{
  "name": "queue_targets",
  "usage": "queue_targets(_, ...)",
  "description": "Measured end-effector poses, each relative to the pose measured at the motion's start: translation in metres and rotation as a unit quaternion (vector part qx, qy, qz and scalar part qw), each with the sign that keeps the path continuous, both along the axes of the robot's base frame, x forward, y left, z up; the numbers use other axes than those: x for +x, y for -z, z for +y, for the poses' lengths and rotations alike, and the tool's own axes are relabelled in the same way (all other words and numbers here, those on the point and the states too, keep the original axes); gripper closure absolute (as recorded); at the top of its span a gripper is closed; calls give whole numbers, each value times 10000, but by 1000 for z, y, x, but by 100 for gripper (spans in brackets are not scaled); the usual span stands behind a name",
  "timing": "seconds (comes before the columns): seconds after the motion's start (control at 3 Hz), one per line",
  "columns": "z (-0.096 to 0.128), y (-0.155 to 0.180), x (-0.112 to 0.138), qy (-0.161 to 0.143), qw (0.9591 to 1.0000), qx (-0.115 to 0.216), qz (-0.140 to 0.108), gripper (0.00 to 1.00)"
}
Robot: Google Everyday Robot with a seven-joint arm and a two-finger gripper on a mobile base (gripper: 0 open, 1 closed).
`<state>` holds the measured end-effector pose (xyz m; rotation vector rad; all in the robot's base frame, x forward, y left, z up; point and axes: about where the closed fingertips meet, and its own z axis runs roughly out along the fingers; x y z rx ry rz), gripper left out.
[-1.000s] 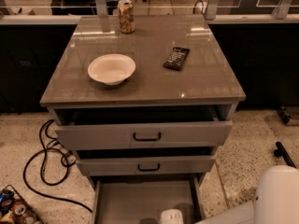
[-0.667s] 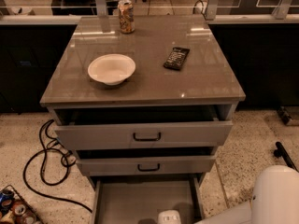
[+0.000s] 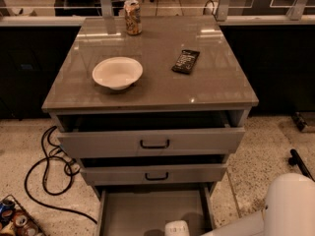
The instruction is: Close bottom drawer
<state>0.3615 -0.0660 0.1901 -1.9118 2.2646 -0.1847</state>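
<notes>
The bottom drawer (image 3: 147, 208) stands pulled far out of the grey cabinet. Its plain grey inside shows, while its front and handle lie below the picture's lower edge. My gripper (image 3: 177, 228) appears only as a white rounded end at the bottom edge, over the drawer's inside near its right half. My white arm (image 3: 288, 205) fills the lower right corner. The middle drawer (image 3: 155, 173) and the top drawer (image 3: 152, 141) above both stick out a little, each with a black loop handle.
On the cabinet top (image 3: 206, 87) sit a white bowl (image 3: 117, 73), a drink can (image 3: 132, 17) and a black snack bar. A black cable (image 3: 47, 173) loops on the floor to the left, near a tray of small items (image 3: 15, 220).
</notes>
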Motion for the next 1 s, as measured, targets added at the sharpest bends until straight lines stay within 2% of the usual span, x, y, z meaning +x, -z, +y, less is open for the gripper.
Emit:
queue_targets(0.33, 0, -1, 0, 0, 10000, 0, 0, 100)
queue_targets(0.67, -1, 0, 13, 4, 9996, -139, -252, 100)
queue_targets(1.0, -1, 0, 13, 4, 9996, -139, -253, 100)
